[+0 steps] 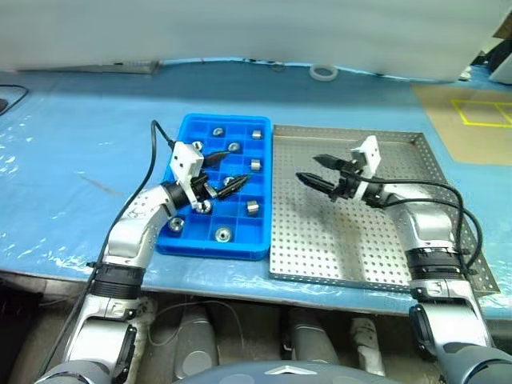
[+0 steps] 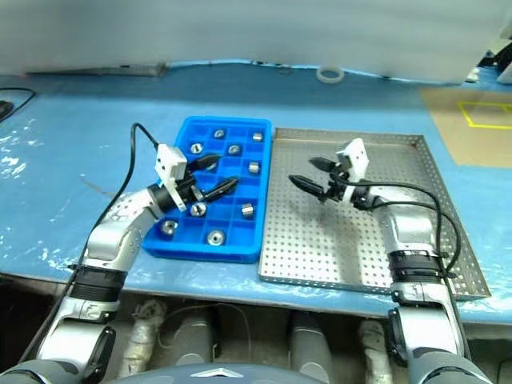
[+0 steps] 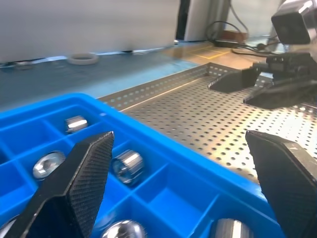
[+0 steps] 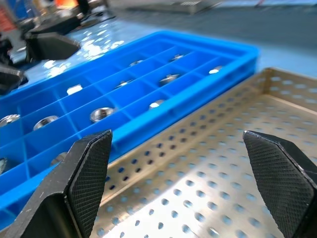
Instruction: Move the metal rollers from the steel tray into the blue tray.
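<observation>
Metal rollers (image 1: 254, 207) sitting in blue tray (image 1: 183, 130) compartments, one per cell, several cells filled. Steel tray (image 1: 400, 264) just beside on table (image 1: 72, 152), perforated floor showing no roller. Left hand (image 1: 218, 172) spread, empty, hovering over blue tray. Right hand (image 1: 314, 170) spread, empty, above steel tray near its blue-tray side. Transfer step judged finished or nearly so. Next: check steel tray corners, under arms, for stragglers; otherwise draw both hands clear.

Silver arms, black cables, white cameras.
</observation>
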`<state>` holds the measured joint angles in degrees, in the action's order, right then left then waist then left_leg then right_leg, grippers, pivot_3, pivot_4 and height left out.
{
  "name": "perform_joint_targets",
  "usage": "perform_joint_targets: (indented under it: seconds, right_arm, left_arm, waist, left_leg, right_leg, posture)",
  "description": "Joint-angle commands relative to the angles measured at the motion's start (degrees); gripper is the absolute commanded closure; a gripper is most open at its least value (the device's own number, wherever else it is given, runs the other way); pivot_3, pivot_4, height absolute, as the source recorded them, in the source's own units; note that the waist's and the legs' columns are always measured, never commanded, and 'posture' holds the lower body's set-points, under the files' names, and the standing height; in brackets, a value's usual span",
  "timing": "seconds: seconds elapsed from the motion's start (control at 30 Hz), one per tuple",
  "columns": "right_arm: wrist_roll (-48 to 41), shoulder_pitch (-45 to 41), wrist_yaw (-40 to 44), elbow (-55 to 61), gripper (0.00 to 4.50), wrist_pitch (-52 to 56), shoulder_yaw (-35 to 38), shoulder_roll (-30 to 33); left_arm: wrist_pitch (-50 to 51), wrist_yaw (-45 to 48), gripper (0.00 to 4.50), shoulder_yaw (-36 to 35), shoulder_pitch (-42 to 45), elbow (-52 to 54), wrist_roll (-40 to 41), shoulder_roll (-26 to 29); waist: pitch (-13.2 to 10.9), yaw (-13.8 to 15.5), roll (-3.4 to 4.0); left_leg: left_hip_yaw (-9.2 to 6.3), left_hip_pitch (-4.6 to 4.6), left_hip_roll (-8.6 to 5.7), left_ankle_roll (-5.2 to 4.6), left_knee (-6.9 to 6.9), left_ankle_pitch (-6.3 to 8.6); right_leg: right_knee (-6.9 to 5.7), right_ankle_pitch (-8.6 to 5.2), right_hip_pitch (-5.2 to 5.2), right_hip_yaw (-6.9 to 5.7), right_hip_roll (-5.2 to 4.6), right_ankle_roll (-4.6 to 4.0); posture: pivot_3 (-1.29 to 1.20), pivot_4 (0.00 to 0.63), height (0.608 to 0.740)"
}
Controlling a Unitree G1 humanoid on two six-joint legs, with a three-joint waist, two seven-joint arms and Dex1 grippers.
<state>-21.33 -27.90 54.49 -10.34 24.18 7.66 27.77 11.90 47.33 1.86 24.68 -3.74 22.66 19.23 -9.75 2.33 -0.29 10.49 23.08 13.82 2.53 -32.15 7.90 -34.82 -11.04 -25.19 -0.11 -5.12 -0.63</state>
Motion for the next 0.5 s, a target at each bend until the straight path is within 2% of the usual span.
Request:
perform_joint_targets:
  seconds: [0.03,0.2,0.5]
  right_arm:
    - [-3.0,2.7,-1.9,5.8,0.05,1.3,2.9,0.9]
    - [-3.9,4.8,-4.4,7.5,0.05,1.4,3.0,0.0]
    - [-2.0,-1.6,-4.8,-0.7,0.05,-3.8,0.8,-1.6]
  left_arm:
    - [-2.3,2.1,0.00,0.2,0.7,-0.5,-0.3,0.0]
    - [-2.6,2.0,0.00,-0.4,0.5,-0.5,0.0,-0.4]
    - [-1.8,-0.9,0.00,-2.3,-1.8,3.4,1.2,-0.9]
  waist:
    - [0.0,-0.5,0.00]
    - [0.0,-1.2,0.00]
    - [0.0,-1.0,0.00]
  left_leg:
    - [0.00,-0.01,0.01,0.00,-0.01,0.00]
    - [0.00,-0.02,-0.01,-0.01,-0.03,0.00]
    - [0.01,0.01,-0.01,-0.02,-0.01,0.01]
  right_leg:
    - [0.00,0.00,0.00,0.00,0.00,0.00]
    - [-0.01,0.00,0.01,0.02,-0.01,0.00]
    - [0.00,0.00,0.00,-0.01,-0.02,0.00]
  posture:
    - [-0.22,0.150,0.740]
    - [-0.19,0.150,0.740]
    - [-0.12,0.150,0.740]
